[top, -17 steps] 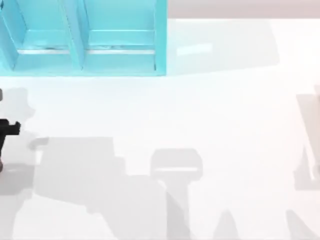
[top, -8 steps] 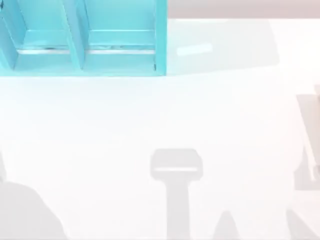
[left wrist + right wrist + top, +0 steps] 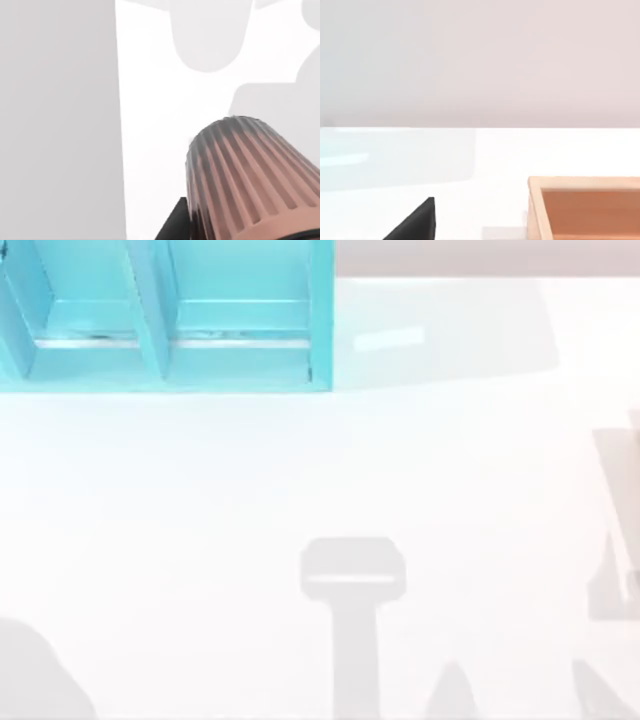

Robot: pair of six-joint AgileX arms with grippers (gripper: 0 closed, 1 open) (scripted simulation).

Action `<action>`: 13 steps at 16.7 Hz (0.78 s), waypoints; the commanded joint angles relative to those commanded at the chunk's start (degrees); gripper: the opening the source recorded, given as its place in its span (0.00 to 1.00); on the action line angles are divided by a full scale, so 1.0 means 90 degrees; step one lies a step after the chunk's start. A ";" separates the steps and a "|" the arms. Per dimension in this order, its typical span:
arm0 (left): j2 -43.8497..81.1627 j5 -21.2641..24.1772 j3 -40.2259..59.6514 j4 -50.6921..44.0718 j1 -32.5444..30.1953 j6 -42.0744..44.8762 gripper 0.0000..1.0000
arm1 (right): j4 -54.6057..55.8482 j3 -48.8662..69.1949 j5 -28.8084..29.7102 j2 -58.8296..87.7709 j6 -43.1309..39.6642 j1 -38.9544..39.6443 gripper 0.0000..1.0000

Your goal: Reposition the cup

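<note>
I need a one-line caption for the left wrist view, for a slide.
Ribbed copper-coloured cup close before the left wrist camera, above the white table, a black gripper part beside it.

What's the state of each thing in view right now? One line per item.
cup: close against the left wrist camera, ribbed side in view, a black end effector part beside it; grip cannot be confirmed.
blue shelf unit: standing at the table's far left, its visible compartments hold nothing.
wooden box: open-topped, on the table near the right end effector.
table: white, crossed by shadows.
</note>
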 joint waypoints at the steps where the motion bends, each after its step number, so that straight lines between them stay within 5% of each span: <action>1: 0.0000 0.0000 0.0000 0.0000 0.0000 0.0000 0.00 | 0.0000 0.0000 0.0000 0.0000 0.0000 0.0000 1.00; 13: 0.0329 0.0002 -0.1196 0.1525 -0.0013 -0.0008 0.00 | 0.0000 0.0000 0.0000 0.0000 0.0000 0.0000 1.00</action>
